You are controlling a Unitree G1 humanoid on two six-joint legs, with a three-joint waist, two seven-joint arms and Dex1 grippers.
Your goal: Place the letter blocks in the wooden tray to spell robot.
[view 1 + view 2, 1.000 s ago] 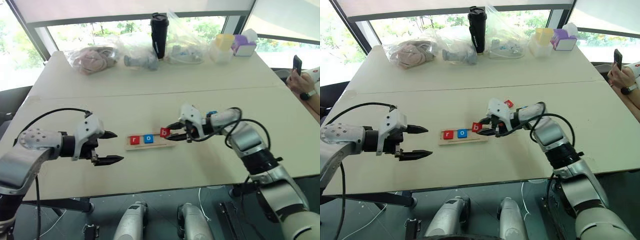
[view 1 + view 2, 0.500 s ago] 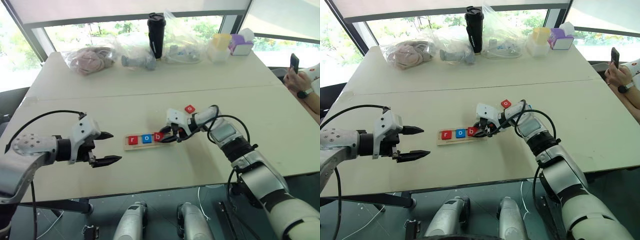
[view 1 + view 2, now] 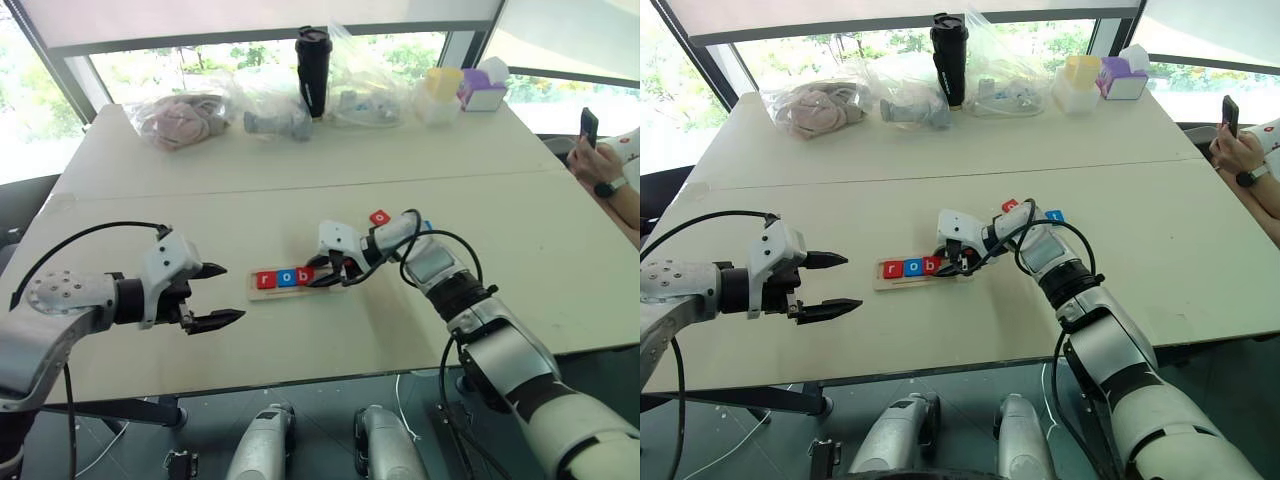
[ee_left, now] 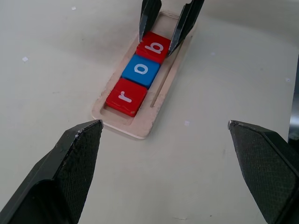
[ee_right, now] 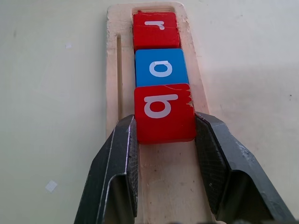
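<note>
Right fingers grip red b tile in wooden tray; left fingers open.

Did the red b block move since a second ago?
Yes. The b block, held by the right gripper, slid along the wooden tray and now touches the blue o.

Both arms were silver-grey metal with white housings near the wrists, looped black cables, and each tool bore textured black fingers.
</note>
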